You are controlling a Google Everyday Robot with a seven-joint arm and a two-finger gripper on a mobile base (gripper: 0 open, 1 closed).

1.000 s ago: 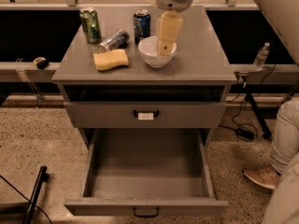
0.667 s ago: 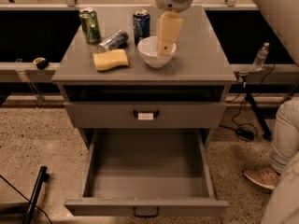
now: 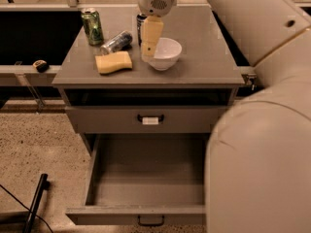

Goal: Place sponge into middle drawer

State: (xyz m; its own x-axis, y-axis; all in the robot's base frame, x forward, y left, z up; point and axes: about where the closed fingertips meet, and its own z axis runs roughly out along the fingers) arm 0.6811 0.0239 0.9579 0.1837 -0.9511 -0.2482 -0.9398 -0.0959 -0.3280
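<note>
The pale-yellow sponge (image 3: 113, 62) lies flat on the grey cabinet top (image 3: 204, 67), left of the white bowl (image 3: 167, 52). My gripper (image 3: 148, 54) hangs from above at the bowl's left rim, just right of the sponge and not touching it. It holds nothing that I can see. The middle drawer (image 3: 148, 178) is pulled wide open below, its flat grey inside bare and its dark handle (image 3: 150, 221) at the bottom edge.
The drawer with a white-tagged handle (image 3: 150, 120) above it is shut. A green can (image 3: 92, 26) stands at the back left, a silver can (image 3: 116, 42) lies beside it, and a blue can (image 3: 140, 21) is behind the gripper. My arm (image 3: 257, 130) fills the right side.
The gripper has moved left, from over the bowl to its left rim, nearer the sponge. My arm now covers the right side. The sponge has not moved.
</note>
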